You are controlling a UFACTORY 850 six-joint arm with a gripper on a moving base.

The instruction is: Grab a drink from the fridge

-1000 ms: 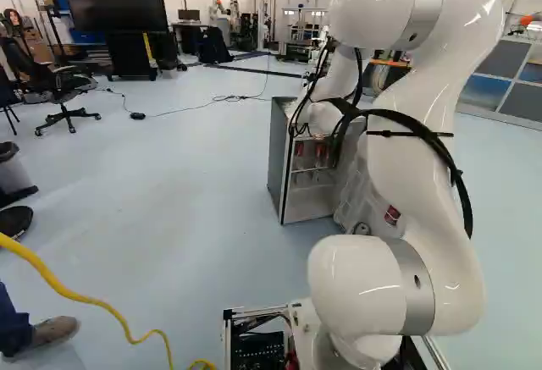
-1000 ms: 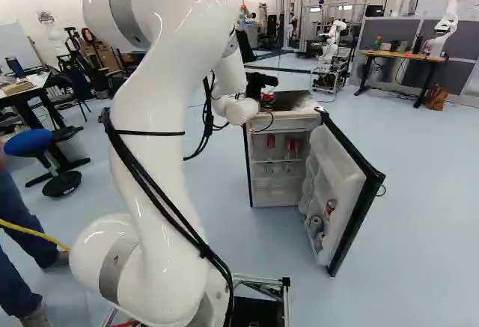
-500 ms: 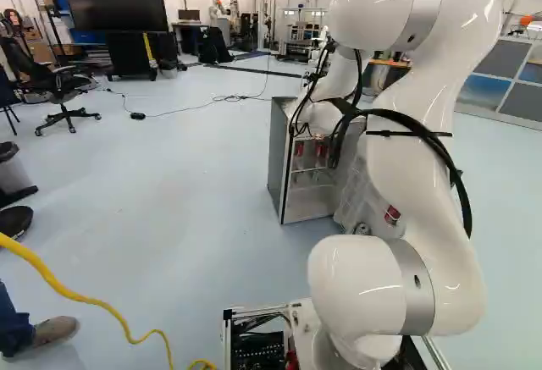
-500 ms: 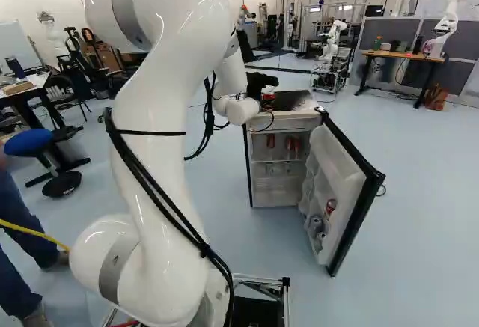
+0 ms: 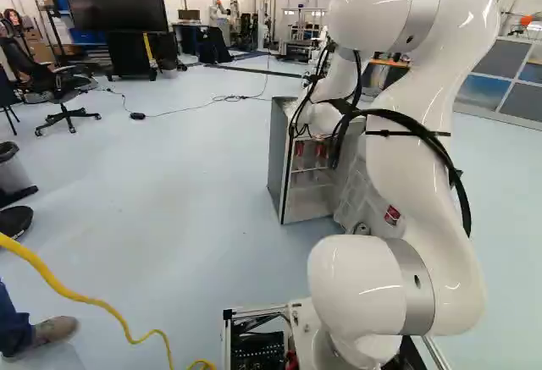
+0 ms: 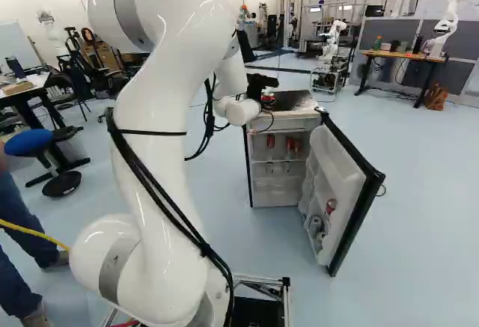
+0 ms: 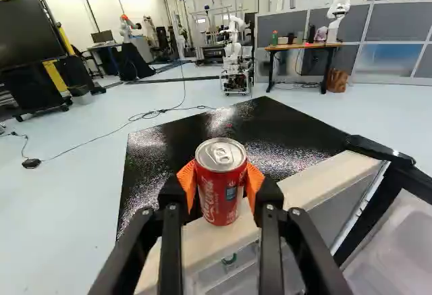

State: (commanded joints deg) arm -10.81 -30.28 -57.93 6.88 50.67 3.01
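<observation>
end effector's pinching the red can at its 12 o'clock, long axis upright; fridge door's around 3, so i'd back toward 6.

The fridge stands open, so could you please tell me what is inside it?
In the fridge, red items too small to identify show near the top; cans sit low in the door. Anything behind them is hidden.
</observation>
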